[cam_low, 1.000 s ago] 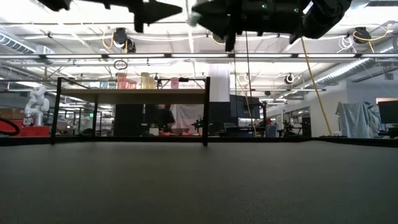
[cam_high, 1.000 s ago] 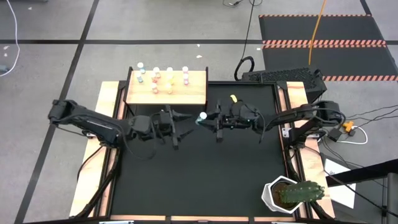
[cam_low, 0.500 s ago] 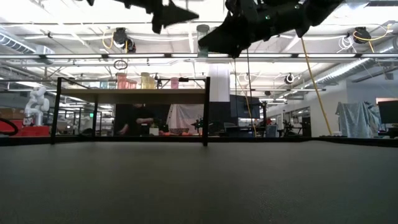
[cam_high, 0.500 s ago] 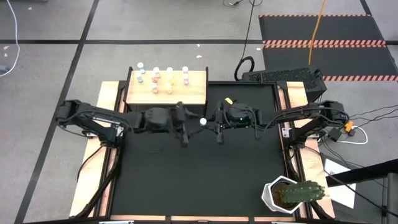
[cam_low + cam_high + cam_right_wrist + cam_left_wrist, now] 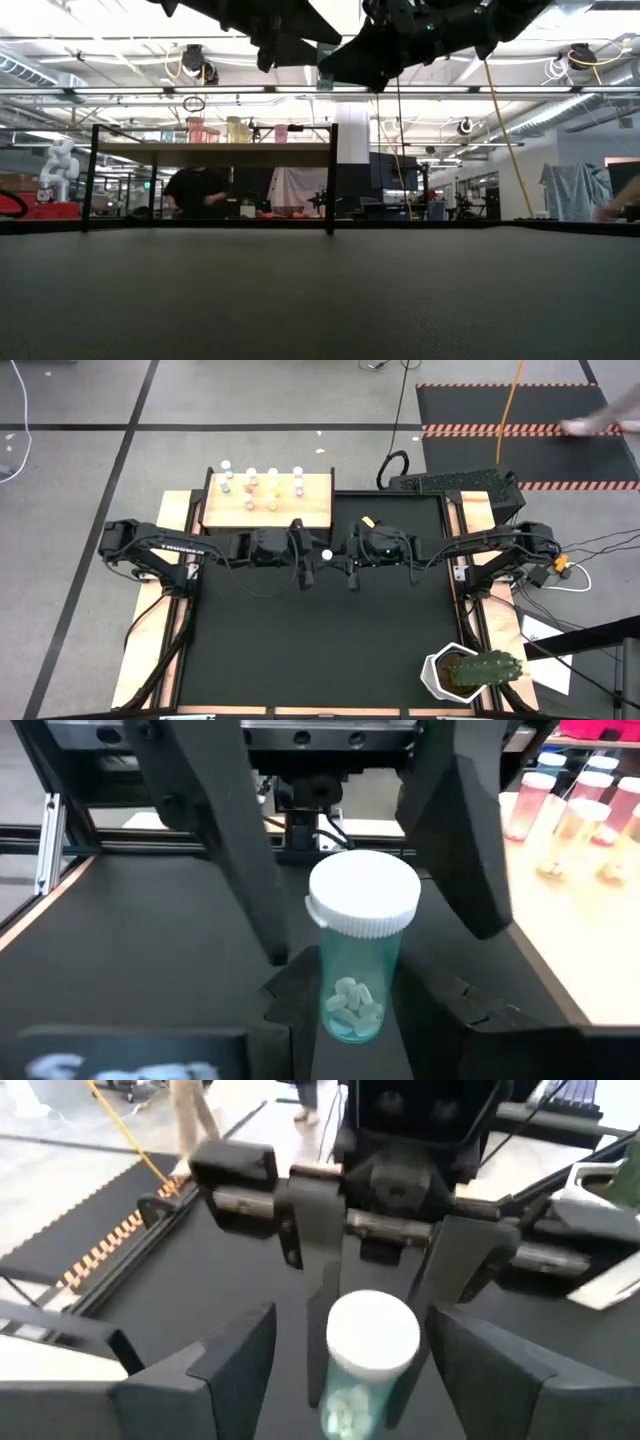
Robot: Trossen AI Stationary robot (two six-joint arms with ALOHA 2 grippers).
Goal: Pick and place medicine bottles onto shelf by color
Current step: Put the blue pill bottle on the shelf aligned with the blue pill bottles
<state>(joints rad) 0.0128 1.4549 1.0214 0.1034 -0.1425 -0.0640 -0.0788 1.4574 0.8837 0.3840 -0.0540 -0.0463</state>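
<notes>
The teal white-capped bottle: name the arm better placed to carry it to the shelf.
Left. The left gripper is open around the teal white-capped bottle, held low down by the right gripper, and the pale-wood shelf is on the left arm's side.

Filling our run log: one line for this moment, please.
stage: apparent handover, mid-air | right gripper: shut on teal bottle | left gripper: open, flanking bottle | shelf: not reached
</notes>
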